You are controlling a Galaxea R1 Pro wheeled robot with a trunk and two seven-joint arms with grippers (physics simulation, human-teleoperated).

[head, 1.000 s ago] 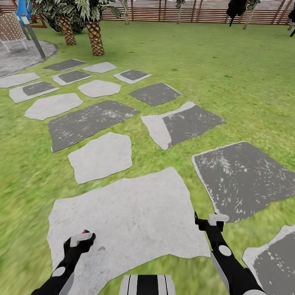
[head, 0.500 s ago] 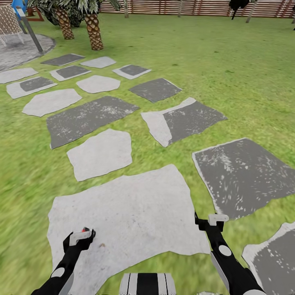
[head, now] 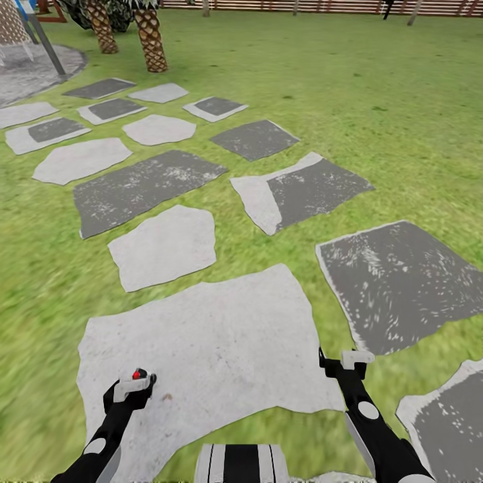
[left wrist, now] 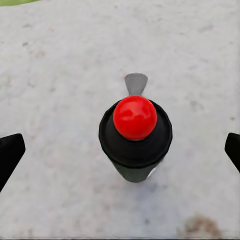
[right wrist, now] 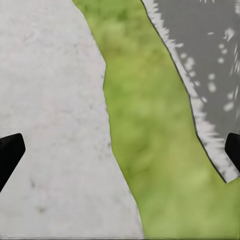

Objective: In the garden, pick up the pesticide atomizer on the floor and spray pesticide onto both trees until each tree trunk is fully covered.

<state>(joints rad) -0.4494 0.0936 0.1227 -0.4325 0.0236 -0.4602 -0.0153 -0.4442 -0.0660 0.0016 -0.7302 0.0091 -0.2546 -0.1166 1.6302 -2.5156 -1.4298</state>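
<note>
Green lawn [head: 376, 87] with grey stepping stones lies ahead; a brown slat fence [head: 322, 6] closes the far edge. The left fingers [left wrist: 12, 154] are spread wide above the atomizer [left wrist: 135, 131], which stands upright on the large pale stone [head: 221, 335], red knob [left wrist: 134, 117] uppermost. The right fingers [right wrist: 11, 151] are likewise wide, empty, over the grass strip between two stones. Two palm trunks [head: 151, 40] stand far left.

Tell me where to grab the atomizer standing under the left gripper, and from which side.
Grip the atomizer on its black body below the red cap, coming straight down with the left gripper. It stands upright on the pale stone, between the open fingertips.
</note>
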